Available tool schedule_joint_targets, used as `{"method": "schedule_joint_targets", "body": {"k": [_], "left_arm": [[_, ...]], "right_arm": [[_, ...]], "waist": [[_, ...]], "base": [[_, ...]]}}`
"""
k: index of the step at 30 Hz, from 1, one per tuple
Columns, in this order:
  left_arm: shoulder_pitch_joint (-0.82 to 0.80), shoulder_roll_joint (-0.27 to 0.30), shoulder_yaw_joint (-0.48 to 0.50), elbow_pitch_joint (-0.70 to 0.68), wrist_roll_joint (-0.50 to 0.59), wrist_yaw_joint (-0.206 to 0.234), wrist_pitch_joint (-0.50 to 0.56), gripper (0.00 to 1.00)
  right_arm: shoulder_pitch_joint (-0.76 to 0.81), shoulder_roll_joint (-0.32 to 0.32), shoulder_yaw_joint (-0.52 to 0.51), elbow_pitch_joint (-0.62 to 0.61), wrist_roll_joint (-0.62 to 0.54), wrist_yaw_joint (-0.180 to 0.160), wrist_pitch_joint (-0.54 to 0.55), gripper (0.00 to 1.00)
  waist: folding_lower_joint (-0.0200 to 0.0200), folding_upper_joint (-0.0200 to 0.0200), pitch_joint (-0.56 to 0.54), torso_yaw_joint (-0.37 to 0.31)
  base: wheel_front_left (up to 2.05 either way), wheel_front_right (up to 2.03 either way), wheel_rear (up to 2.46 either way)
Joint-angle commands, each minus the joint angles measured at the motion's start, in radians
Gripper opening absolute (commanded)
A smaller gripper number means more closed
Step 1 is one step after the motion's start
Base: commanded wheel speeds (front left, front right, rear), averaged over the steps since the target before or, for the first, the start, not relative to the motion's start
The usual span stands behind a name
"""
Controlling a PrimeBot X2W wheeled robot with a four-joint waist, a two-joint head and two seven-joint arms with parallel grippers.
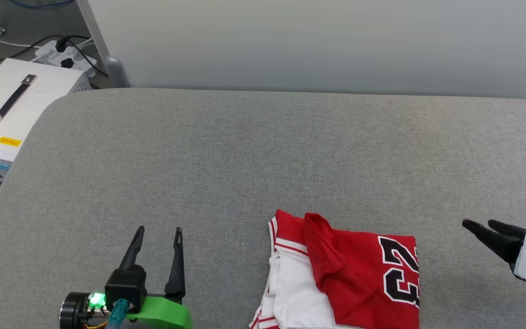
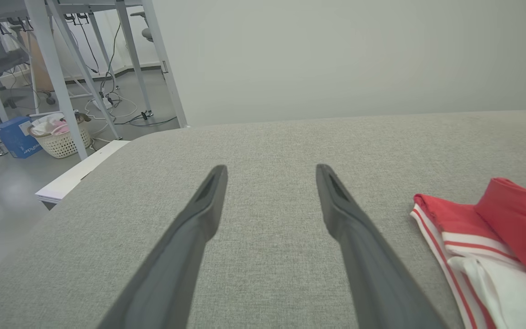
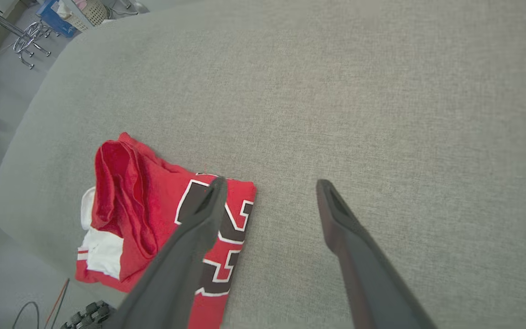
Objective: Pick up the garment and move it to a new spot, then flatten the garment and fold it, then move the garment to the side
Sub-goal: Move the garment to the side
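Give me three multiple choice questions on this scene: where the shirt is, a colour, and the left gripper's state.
1. Where is the shirt? A. By the far wall. B. On the grey surface's near edge, between left gripper and right gripper. C. On the floor.
2. What colour are its numbers? A. Blue. B. Yellow. C. Black, outlined white.
3. How is the left gripper? A. Open, empty. B. Shut on the shirt. C. Shut on a cable.
Answers: B, it lies between them in the head view; C, the 23 is black; A, its fingers stand apart.
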Motion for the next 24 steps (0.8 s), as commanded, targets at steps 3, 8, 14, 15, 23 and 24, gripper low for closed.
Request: {"method": "schedule_joint_targets", "body": {"k": [3,8,14,15,23,24], "left_arm": [[-0.013,-0.009,-0.005,0.001,0.004,-0.007,-0.006,1.0],[-0.033,-0.011,-0.007,0.0,0.005,-0.009,-0.006,1.0],[-0.058,-0.012,-0.009,0.003,0.009,-0.013,-0.006,1.0],[-0.062,-0.012,-0.01,0.003,0.009,-0.013,-0.006,1.0],[-0.08,-0.017,-0.02,0.011,0.01,-0.013,-0.006,1.0],[-0.081,-0.017,-0.021,0.011,0.01,-0.013,-0.006,1.0]], "right_arm": [[0.032,0.017,0.004,0.03,0.066,-0.001,0.074,1.0],[0.05,0.06,0.059,0.071,0.082,-0.001,0.136,1.0],[0.024,0.124,0.116,0.131,0.098,-0.001,0.107,1.0],[0.021,0.133,0.125,0.141,0.103,-0.001,0.1,1.0],[-0.005,0.165,0.259,0.211,0.103,-0.001,0.03,1.0],[-0.007,0.164,0.273,0.214,0.102,-0.001,0.018,1.0]], "waist": [[0.0,0.0,0.022,0.019],[0.0,0.0,0.054,0.037],[0.0,0.0,0.089,0.06],[0.0,0.0,0.092,0.062],[0.0,0.0,0.11,0.081],[0.0,0.0,0.11,0.083]], "base": [[0.0,0.0,0.0],[0.0,0.0,0.0],[0.0,0.0,0.0],[0.0,0.0,0.0],[0.0,0.0,0.0],[0.0,0.0,0.0]]}}
